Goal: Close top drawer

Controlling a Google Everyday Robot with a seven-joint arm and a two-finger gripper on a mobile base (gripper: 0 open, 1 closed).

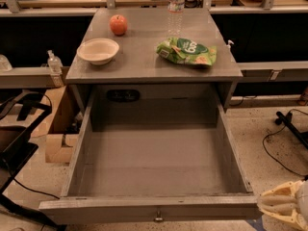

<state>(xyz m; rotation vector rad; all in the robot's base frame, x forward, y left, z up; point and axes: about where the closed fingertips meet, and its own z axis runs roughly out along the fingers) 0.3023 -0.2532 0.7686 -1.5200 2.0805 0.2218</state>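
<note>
In the camera view the top drawer [154,165] stands fully open across the lower middle, while the gripper [266,204], closed, sits at lower right beside its front corner, where an off-centre push could skew and jam it.

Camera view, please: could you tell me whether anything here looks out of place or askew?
Only the top drawer stands out: it is pulled far out, its inside bare. The bowl, apple, bottle and green bag on the cabinet top look tidy. The claw sits by the drawer's front right corner.
</note>
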